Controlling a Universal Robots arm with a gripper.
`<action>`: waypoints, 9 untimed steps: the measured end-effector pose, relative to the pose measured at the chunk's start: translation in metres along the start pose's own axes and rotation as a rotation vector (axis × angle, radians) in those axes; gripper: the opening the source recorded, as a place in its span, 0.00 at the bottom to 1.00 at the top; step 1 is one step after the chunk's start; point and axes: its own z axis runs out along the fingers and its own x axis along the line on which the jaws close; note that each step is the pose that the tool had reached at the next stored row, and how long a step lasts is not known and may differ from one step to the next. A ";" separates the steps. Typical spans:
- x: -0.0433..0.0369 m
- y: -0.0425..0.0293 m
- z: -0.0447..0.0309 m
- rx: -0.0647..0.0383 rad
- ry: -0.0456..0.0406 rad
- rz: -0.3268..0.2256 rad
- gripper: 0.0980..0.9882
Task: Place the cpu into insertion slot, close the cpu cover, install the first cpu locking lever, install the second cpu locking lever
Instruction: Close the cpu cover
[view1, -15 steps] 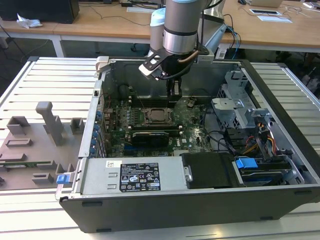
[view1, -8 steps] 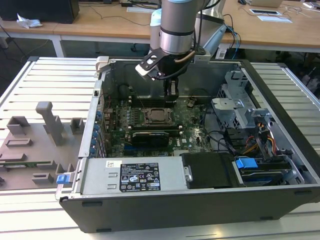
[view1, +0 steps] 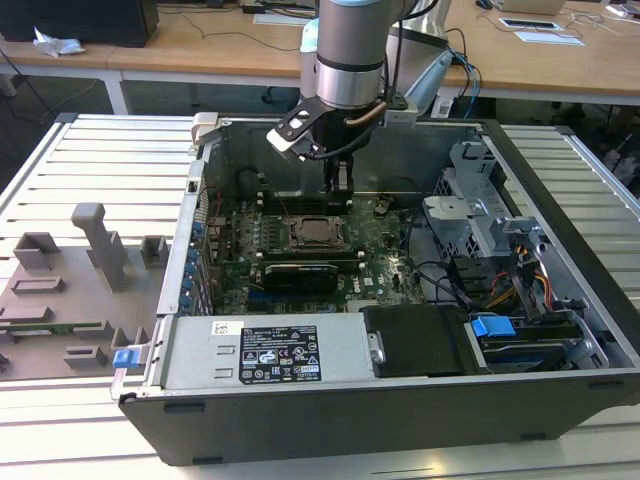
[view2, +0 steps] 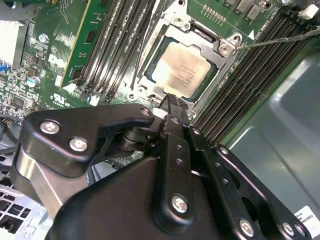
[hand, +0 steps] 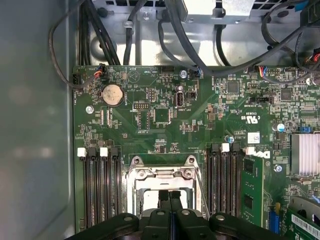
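1. Down inside the open computer case (view1: 400, 410), the arm stands near vertical, its pincer (view1: 340, 178) pointing straight at the insertion slot (view1: 318, 232).
2. The pincer is clenched, fingers (hand: 164, 200) pressed together on nothing, tip at the slot's edge; whether it touches I cannot tell.
3. The cpu (view2: 182, 70) sits in the slot, with the cpu cover (view2: 200, 37) lying flat around it.
4. It's tight in here: memory slots (view2: 115, 50) flank both sides, the case wall (view2: 280, 130) is just beyond, and a thin lever (view2: 280, 37) angles out from one corner.

A green motherboard (view1: 382, 255) lies in an open case (view1: 350, 420). A silver power supply (view1: 260, 350) sits beside the motherboard; a coin battery (hand: 112, 94) rests on the motherboard.
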 end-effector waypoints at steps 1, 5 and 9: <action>0.0000 -0.0008 0.0001 0.000 0.0000 0.000 0.01; 0.0000 -0.0029 0.0017 0.000 0.0001 0.000 0.01; 0.0001 -0.0035 0.0034 0.000 0.0000 0.000 0.01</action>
